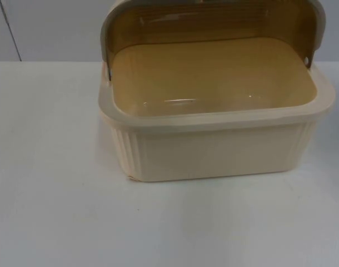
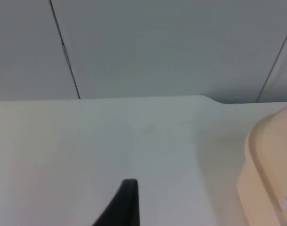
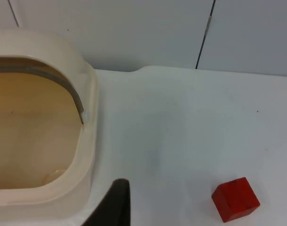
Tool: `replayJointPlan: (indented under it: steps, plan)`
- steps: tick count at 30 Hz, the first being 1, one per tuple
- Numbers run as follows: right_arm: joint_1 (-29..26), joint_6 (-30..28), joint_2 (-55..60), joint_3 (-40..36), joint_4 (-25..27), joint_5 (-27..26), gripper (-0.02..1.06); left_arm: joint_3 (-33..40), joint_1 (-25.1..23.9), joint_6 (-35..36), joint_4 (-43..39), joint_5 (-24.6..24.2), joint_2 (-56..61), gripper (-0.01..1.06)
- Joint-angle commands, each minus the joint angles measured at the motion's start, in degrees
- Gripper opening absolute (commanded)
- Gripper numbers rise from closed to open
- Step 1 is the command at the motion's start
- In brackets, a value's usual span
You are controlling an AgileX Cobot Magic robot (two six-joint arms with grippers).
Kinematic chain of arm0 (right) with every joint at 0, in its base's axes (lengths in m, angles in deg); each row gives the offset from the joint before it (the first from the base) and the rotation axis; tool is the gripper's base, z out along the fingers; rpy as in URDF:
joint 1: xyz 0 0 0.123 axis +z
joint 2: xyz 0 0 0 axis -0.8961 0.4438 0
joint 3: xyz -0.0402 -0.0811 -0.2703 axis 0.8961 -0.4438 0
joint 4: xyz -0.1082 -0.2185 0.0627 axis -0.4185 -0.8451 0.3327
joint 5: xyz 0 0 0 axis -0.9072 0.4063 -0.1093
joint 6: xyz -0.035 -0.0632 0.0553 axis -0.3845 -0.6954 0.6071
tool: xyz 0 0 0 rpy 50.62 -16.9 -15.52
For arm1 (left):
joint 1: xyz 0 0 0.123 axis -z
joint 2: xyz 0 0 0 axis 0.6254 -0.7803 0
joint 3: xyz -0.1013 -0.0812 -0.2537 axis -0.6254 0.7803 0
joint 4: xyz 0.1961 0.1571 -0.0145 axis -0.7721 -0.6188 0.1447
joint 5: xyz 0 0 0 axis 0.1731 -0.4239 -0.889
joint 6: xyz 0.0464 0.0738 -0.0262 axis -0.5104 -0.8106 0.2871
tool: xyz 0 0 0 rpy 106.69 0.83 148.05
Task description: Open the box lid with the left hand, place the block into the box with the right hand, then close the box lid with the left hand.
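Observation:
A cream box (image 1: 214,150) with ribbed walls stands on the white table in the top view. Its brownish see-through lid (image 1: 214,22) is swung up at the back, leaving the tan inside open. The red block (image 3: 235,198) lies on the table in the right wrist view, apart from the box rim (image 3: 87,141). My right gripper (image 3: 116,202) hovers over the table between the box's side and the block, close to the rim. My left gripper (image 2: 124,205) is over bare table beside the box's other side (image 2: 268,165), a short gap away.
The grey partition wall (image 1: 47,28) closes off the table behind the box. White table top (image 1: 158,222) stretches in front of the box and to its left. A notch in the table's far edge (image 3: 143,70) lies past the box.

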Motion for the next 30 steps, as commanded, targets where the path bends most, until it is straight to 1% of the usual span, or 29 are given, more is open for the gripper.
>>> replayJointPlan:
  steps: [1, 8, 15, 19, 24, 26, 28, 30]
  plan:
    - [0.1, 0.2, -0.4, 0.2, -0.1, -0.2, 1.05, -0.3, -0.1, -0.1, -0.8, 0.3, 0.4, 1.04]
    - [0.1, 0.2, -0.4, 0.2, -0.1, -0.2, 1.05, -0.3, -0.1, -0.1, -1.2, 0.3, 0.4, 1.04]
    - [0.1, 0.2, -0.4, 0.2, -0.3, -0.3, 1.05, -0.3, -0.1, -0.1, -2.7, 1.9, 0.4, 1.04]
    - [0.1, 0.2, -0.4, 0.2, -0.3, -0.4, 1.05, -0.3, -0.1, -0.1, -2.5, 1.7, 0.4, 1.04]
    - [0.1, 0.2, -0.4, 0.2, -0.3, -1.6, 1.05, -0.3, -0.1, -0.1, -2.8, 3.7, 0.4, 1.04]
    - [0.0, 0.2, -0.3, 0.2, -0.5, -2.9, 1.05, -0.3, -0.1, -0.1, -2.8, 4.4, 0.5, 1.04]
    - [-0.1, 2.2, 0.1, 0.2, -1.0, -3.8, 1.05, -0.3, -0.1, -0.1, -2.8, 4.4, 0.6, 1.04]
    - [-0.1, 2.5, 0.4, 0.2, -1.0, -3.9, 1.05, -0.3, -0.1, 0.0, -2.8, 4.5, 0.6, 1.04]
